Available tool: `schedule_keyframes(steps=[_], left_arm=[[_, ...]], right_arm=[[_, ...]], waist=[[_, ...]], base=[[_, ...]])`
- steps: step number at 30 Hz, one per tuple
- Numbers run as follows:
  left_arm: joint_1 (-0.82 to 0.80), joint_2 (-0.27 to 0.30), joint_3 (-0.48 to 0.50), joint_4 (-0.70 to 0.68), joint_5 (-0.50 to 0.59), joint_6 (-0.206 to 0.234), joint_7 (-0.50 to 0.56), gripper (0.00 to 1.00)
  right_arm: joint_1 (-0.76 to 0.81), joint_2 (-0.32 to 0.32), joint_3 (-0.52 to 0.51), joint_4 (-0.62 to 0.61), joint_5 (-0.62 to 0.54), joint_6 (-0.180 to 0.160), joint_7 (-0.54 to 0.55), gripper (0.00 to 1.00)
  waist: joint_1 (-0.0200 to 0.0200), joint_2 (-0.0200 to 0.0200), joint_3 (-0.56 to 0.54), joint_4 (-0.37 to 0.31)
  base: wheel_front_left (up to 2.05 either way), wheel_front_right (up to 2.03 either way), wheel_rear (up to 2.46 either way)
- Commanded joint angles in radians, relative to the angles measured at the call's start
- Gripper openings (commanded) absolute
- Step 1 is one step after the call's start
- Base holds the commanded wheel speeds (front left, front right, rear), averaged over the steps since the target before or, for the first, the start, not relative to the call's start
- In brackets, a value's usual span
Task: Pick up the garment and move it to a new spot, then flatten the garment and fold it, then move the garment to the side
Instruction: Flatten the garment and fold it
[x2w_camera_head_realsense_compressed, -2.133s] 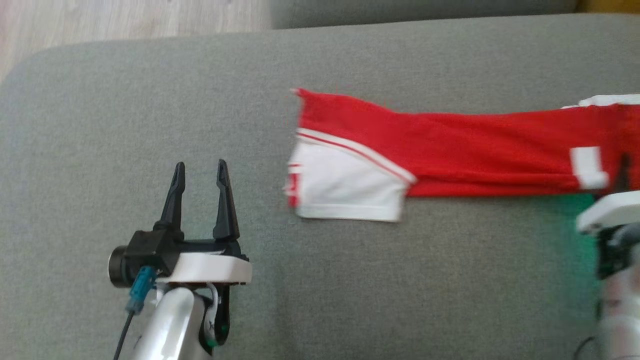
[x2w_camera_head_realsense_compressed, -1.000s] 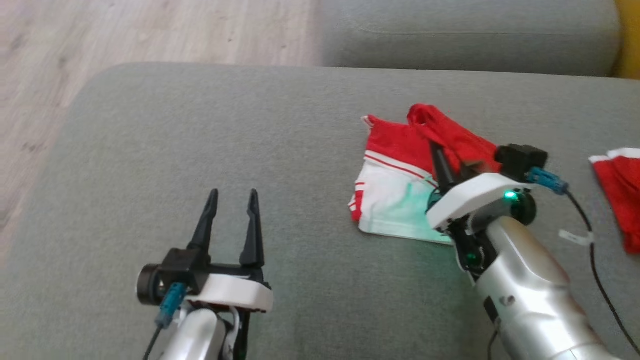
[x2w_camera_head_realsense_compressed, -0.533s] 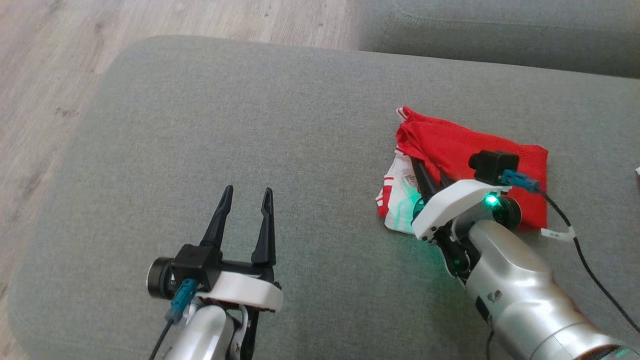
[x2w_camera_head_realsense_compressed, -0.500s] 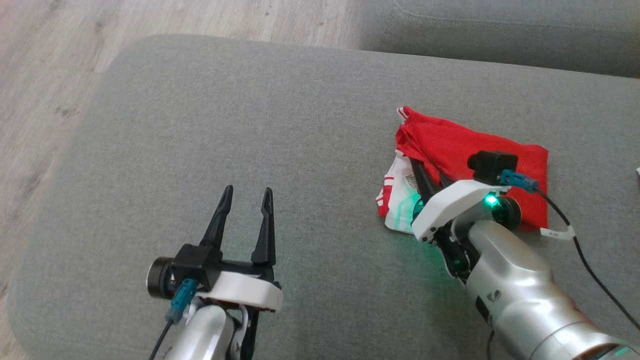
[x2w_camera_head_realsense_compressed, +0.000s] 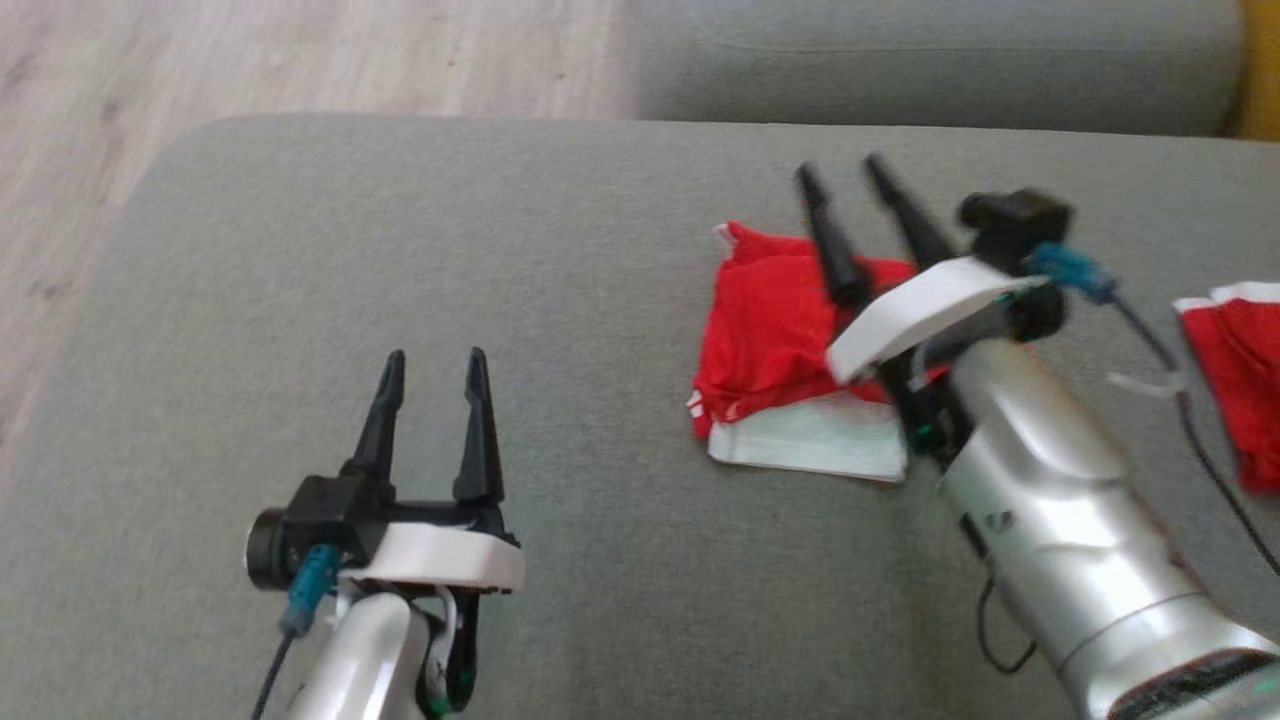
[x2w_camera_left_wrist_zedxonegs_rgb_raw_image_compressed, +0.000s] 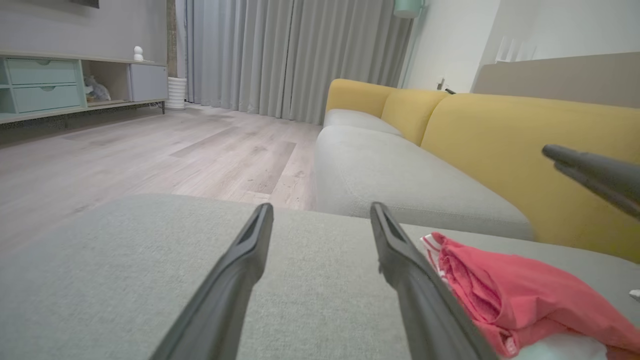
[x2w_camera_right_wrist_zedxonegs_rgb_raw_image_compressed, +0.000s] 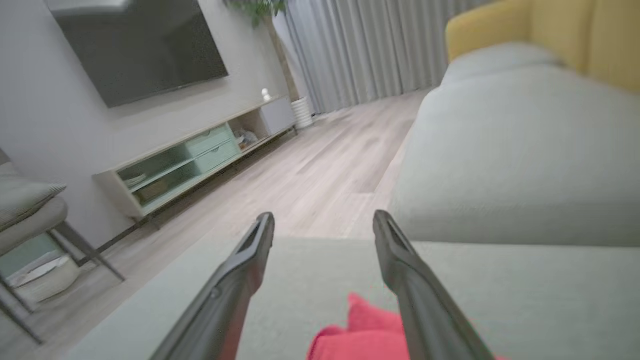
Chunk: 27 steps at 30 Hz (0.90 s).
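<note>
Because the folded garment (x2w_camera_head_realsense_compressed: 765, 340) lies on the cushion (x2w_camera_head_realsense_compressed: 500, 220) just beneath the right claw (x2w_camera_head_realsense_compressed: 840, 172), spread and empty, that arm is nearer. The left claw (x2w_camera_head_realsense_compressed: 434, 358), also spread, stands well apart to the garment's left.

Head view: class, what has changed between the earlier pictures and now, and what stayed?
The right hand opened, let go of the garment and rose off it. The garment, folded over from long, now lies free on the cushion. The left hand stayed open and idle.
</note>
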Motion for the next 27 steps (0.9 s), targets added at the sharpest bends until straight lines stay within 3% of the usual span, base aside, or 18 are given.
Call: schedule_keyframes(steps=[1,5,11,18,27], left_arm=[[-0.037,0.002,0.047,-0.038,0.01,0.002,-0.01,1.0],[-0.008,0.002,0.09,-0.054,0.014,0.006,-0.01,1.0],[0.037,0.002,0.127,-0.075,0.011,0.017,-0.01,1.0],[0.088,0.002,0.144,-0.097,0.016,0.046,-0.01,1.0],[0.113,0.002,0.145,-0.089,0.026,0.045,-0.01,1.0]], right_arm=[[0.004,0.012,-0.064,-0.054,-0.078,-0.001,-0.012,1.0],[0.121,0.012,-0.263,-0.203,-0.279,-0.001,-0.012,1.0],[0.331,0.012,-0.431,-0.409,-0.475,-0.001,-0.012,1.0],[0.507,0.012,-0.507,-0.538,-0.492,-0.001,-0.012,1.0],[0.596,0.012,-0.512,-0.586,-0.462,-0.001,-0.012,1.0]], waist=[[0.0,0.0,-0.019,-0.033],[0.0,0.0,-0.042,-0.09],[0.0,0.0,-0.072,-0.143],[0.0,0.0,-0.082,-0.176],[0.0,0.0,-0.083,-0.18]], base=[[0.0,0.0,0.0],[0.0,0.0,0.0],[0.0,0.0,0.0],[0.0,0.0,0.0],[0.0,0.0,0.0]])
